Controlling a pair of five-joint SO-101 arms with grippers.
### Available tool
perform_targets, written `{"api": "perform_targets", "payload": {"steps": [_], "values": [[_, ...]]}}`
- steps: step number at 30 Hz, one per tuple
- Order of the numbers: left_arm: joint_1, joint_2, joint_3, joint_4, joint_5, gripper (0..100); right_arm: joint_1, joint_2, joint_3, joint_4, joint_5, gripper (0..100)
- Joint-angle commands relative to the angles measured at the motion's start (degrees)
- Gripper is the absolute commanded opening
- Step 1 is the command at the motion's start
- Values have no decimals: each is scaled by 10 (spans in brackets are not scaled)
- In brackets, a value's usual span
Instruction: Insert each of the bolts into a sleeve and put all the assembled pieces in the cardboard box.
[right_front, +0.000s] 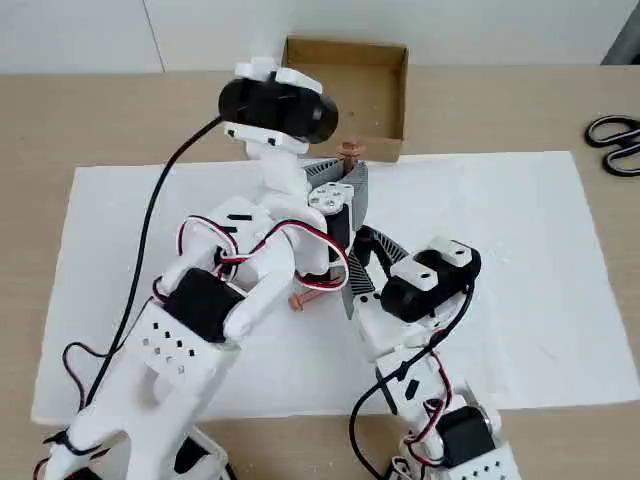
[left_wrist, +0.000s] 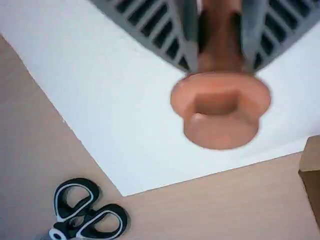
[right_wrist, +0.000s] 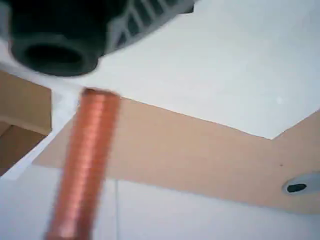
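My left gripper (right_front: 345, 182) hangs over the white sheet just in front of the cardboard box (right_front: 345, 45). It is shut on a copper bolt (right_front: 349, 152). In the left wrist view the bolt (left_wrist: 220, 107) shows its flanged hex head between the grey fingers (left_wrist: 175, 30). My right gripper (right_front: 352, 260) sits close behind it, shut on a black sleeve (right_wrist: 55, 47). A copper threaded shaft (right_wrist: 87, 165) ends just short of the sleeve's open mouth, not inside it. Another copper bolt (right_front: 298, 300) lies on the sheet, half hidden under the left arm.
A white paper sheet (right_front: 500, 250) covers the middle of the wooden table. Black-handled scissors (right_front: 615, 140) lie at the far right edge, also in the left wrist view as scissors (left_wrist: 85, 215). The box corner (left_wrist: 312, 170) is near the left gripper.
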Motion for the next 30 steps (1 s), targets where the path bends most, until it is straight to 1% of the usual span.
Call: {"api": "perform_targets", "payload": {"steps": [1, 5, 12, 18, 23, 30], "values": [[1, -19, 16, -53, -2, 5, -4, -7, -4, -13, -6, 4], [4, -19, 36, -74, -2, 5, -4, -7, -4, -13, -6, 4], [9, -20, 35, -75, -2, 5, -4, -7, -1, -13, -6, 4], [28, -42, 39, -59, -3, 5, -2, -7, -1, -12, -6, 4], [25, -47, 48, -40, -4, 5, -2, -7, -1, -12, -6, 4], [25, -49, 68, -44, -5, 5, -2, -7, -2, -12, -6, 4]]}}
